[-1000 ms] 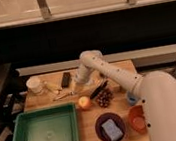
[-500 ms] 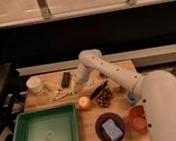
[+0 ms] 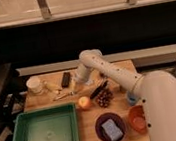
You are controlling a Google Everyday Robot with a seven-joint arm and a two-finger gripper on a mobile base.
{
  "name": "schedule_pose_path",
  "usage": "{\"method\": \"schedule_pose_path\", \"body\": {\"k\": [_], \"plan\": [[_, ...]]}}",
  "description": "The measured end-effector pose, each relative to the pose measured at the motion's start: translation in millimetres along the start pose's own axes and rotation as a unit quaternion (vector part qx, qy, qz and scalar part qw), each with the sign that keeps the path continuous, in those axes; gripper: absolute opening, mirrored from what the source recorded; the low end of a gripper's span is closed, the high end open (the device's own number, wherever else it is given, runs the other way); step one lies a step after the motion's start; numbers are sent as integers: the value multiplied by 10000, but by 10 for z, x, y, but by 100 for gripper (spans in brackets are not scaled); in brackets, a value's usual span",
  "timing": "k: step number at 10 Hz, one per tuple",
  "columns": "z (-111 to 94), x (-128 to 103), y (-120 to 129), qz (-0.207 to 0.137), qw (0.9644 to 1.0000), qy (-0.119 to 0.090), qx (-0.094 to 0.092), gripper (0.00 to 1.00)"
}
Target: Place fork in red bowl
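Scanning from the near edge, I had the green tray (image 3: 41,136) sitting at the front left of the wooden table (image 3: 88,133). Right of it was the purple bowl (image 3: 110,128) with a bluish block inside. Just beside that, at the near right corner, was the red bowl (image 3: 137,119), its right side cut off by the robot's big white arm (image 3: 160,103).

Moving up the table, I saw a small orange ball (image 3: 84,102), and a pine cone (image 3: 104,100) touching it or very nearly so. Behind the cone lay a black-handled tool (image 3: 99,89), angled up to the right.

Now the fork (image 3: 64,94): as best I could make out, it was the thin pale-grey sliver lying flat on the wood, left of the black-handled tool. It was well apart from the red bowl, nowhere near going in.

The gripper (image 3: 76,85) hung low over the table just above the right end of that sliver, the arm bending down to it from a rounded elbow. Clenched or released? I could not tell, nor whether it touched the fork.

Farther back on the left stood a white cup (image 3: 34,85), a yellowish utensil (image 3: 51,87) next to it, and a dark block (image 3: 65,79). Behind the table ran a dark wall and a bright railing.
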State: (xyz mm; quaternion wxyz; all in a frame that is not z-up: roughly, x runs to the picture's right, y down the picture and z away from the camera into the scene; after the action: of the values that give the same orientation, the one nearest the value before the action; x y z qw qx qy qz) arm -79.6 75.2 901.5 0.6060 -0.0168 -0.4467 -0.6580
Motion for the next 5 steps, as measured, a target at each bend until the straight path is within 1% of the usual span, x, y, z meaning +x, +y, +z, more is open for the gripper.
{"method": "schedule_pose_path", "body": {"k": [5], "plan": [[88, 24, -43, -29, 9999, -76, 94, 66]]}}
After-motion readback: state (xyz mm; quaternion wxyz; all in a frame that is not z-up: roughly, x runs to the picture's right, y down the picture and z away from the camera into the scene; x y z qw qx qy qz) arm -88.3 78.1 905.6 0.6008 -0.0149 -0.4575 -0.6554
